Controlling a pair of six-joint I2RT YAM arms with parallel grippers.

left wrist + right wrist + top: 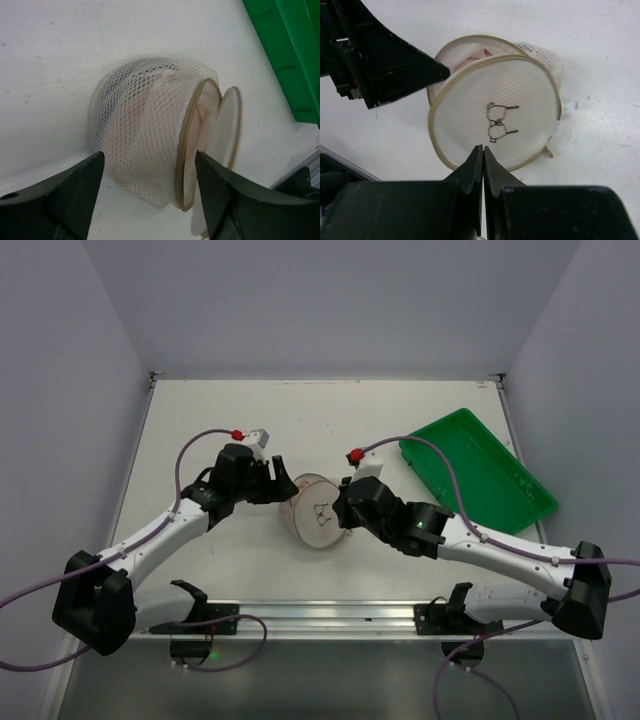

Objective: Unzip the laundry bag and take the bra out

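Note:
The laundry bag lies on its side mid-table, its printed lid facing the camera. In the left wrist view the bag is a white mesh drum with a tan zip rim, and its lid stands ajar. The pink bra shows in the gap and through the mesh. It also shows behind the lid in the right wrist view. My left gripper is open, with its jaws either side of the bag. My right gripper is shut, its tips in front of the lid's near rim. Nothing shows between its jaws.
A green plastic tray lies at the right of the table, beyond the right arm. It also shows in the left wrist view. A zip tab sticks out at the lid's lower right edge. White walls close in the table.

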